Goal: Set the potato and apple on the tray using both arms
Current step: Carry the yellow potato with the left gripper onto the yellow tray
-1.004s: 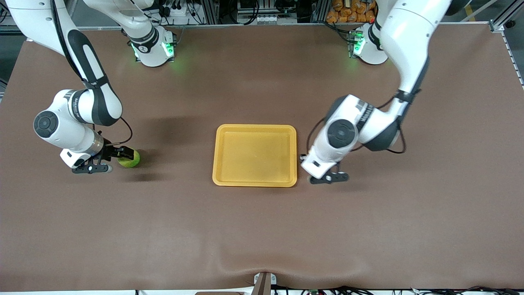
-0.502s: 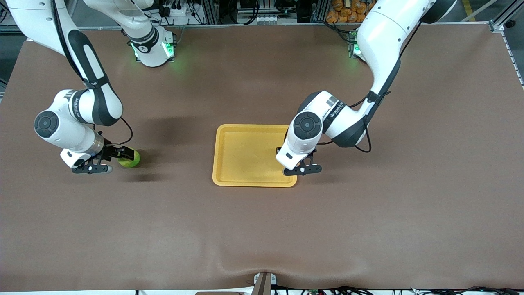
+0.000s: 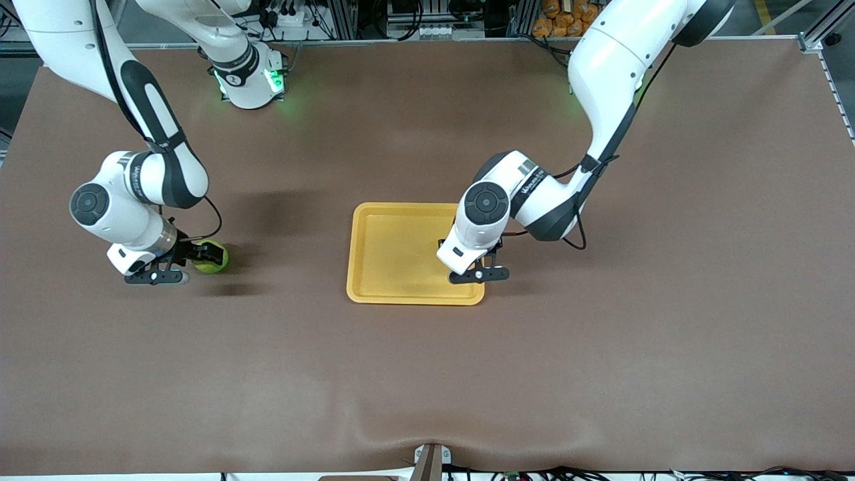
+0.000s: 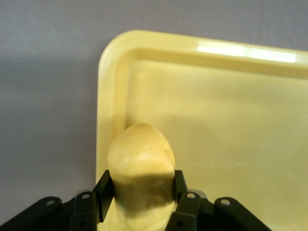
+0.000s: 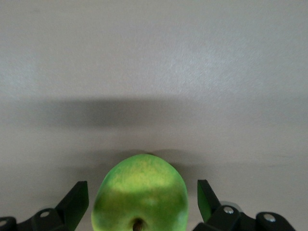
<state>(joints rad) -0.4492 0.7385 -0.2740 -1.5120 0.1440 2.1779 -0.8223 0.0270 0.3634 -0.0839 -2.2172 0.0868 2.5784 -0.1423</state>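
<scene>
Left gripper (image 4: pixel 139 192) pinched the potato (image 4: pixel 140 168) over the tray (image 3: pixel 394 294), by the front corner on the left arm's side. Right gripper (image 5: pixel 142 199) stood spread around the apple (image 3: pixel 211 259) on the table, well apart from the tray; pads not touching. Risks judged: potato released near the rim could roll out; apple could squirt aside if closure came off-centre. Lettering on both forearms was unreadable.

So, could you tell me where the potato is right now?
The potato is clamped in the left gripper over the tray, at its edge toward the left arm's end.
</scene>
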